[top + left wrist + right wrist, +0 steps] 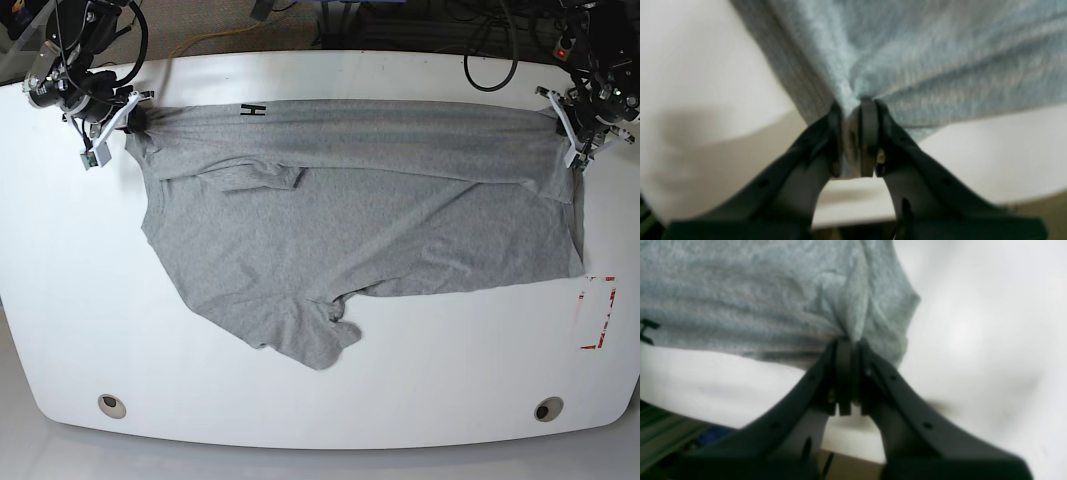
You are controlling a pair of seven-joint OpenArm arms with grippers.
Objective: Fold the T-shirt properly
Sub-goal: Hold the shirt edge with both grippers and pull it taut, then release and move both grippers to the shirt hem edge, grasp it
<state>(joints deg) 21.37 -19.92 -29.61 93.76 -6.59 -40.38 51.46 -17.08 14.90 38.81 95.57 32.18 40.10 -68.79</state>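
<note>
Base alone shows T-shirt (350,230) sleeve.

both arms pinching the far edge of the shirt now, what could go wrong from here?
1. Both grips are small bunched pinches: the left gripper and right gripper may slip off the T-shirt under tension.
2. The near sleeve lies crumpled, so it could fold in skewed.

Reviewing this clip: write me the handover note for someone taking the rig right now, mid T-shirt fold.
Left gripper: shut on the T-shirt, far edge, base view's right.
Right gripper: shut on the same far edge, base view's left, near the printed H.
Shirt: spread on the white table, far edge stretched between both arms, one sleeve sticking out at the near side.
Done: both pinches made.
Left: carry the edge over, tuck the sleeve, finish folding.
</note>
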